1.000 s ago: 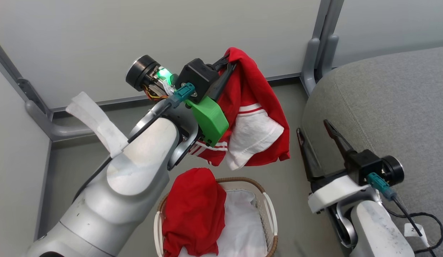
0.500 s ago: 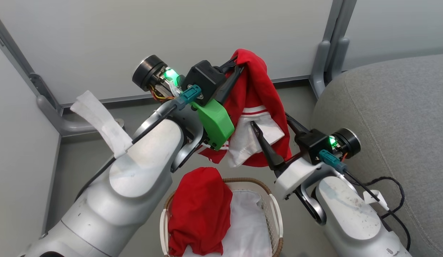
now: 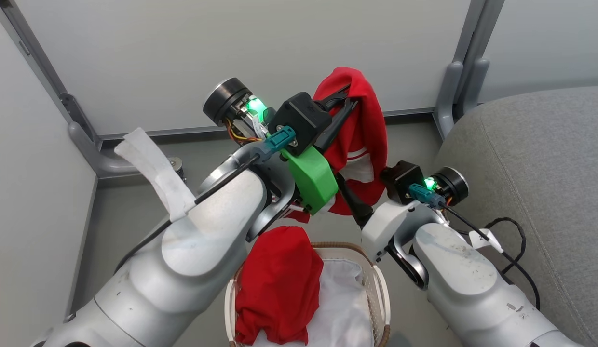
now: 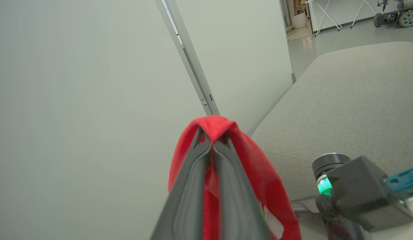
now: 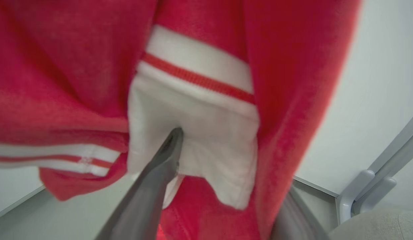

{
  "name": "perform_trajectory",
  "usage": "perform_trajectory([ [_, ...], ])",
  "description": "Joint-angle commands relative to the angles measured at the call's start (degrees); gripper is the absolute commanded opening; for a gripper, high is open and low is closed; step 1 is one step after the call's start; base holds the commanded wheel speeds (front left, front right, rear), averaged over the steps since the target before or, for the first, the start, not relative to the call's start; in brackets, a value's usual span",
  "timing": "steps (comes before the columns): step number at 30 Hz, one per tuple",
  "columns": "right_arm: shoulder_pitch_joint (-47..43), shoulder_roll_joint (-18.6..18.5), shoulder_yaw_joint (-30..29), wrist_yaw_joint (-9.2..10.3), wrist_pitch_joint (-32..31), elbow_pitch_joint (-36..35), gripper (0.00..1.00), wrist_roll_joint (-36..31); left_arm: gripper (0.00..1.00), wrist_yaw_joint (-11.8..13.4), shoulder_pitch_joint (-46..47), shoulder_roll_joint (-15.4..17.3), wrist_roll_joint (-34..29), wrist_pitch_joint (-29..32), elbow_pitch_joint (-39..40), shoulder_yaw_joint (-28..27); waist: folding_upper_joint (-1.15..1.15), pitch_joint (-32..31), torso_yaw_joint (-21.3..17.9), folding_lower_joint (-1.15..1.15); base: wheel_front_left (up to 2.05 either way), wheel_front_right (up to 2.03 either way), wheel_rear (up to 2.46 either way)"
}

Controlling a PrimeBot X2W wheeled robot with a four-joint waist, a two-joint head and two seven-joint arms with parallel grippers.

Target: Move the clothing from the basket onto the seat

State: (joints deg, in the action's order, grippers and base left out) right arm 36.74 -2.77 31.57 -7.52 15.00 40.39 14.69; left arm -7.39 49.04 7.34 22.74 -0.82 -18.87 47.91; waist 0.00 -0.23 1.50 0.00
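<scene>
1. Fingers first: the left fingers (image 4: 190, 193) are pressed together on the top of the red and white shirt (image 3: 371, 115). They hold it up high over the basket (image 3: 347, 250).
2. The right fingers (image 5: 150, 193) have just swung over from beside the seat (image 3: 545, 168). Now they are spread wide around the bottom of the hanging shirt, not pinching yet.
3. I think both arms will carry this shirt to the seat together.
4. The plain red shirt (image 3: 279, 274) lies in the basket on the white cloth (image 3: 342, 299), so its turn comes later.
5. A grey post (image 3: 460, 82) stands by the seat corner, and a black wire (image 3: 516, 246) lies on the seat edge. The shirt could catch there.
</scene>
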Motion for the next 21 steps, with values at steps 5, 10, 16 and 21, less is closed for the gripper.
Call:
perform_trajectory([
  [5,2.6,-0.2,1.4,0.06,0.3,1.6,0.00,2.2,0.00,0.6,-1.3,1.1,1.1,-0.2,0.3,-0.8,0.00,0.2,0.1,0.00,0.00,0.00,0.00],
  [10,2.6,-0.2,1.6,0.06,0.3,1.3,0.00,2.2,0.00,1.5,-2.4,3.1,2.1,-0.6,-0.4,-2.0,0.00,0.4,-0.5,0.00,0.00,0.00,0.00],
  [16,2.4,-0.2,0.1,0.06,0.3,0.7,0.00,1.3,0.17,2.5,-3.9,5.2,3.7,-1.8,-0.9,-4.0,0.00,0.7,-1.1,0.00,0.00,0.00,0.00],
  [21,1.9,-0.2,-2.6,0.06,0.3,-0.8,0.00,0.2,1.00,3.4,-5.8,7.2,4.5,-3.1,-1.2,-5.4,0.00,0.9,-1.4,0.00,0.00,0.00,0.00],
])
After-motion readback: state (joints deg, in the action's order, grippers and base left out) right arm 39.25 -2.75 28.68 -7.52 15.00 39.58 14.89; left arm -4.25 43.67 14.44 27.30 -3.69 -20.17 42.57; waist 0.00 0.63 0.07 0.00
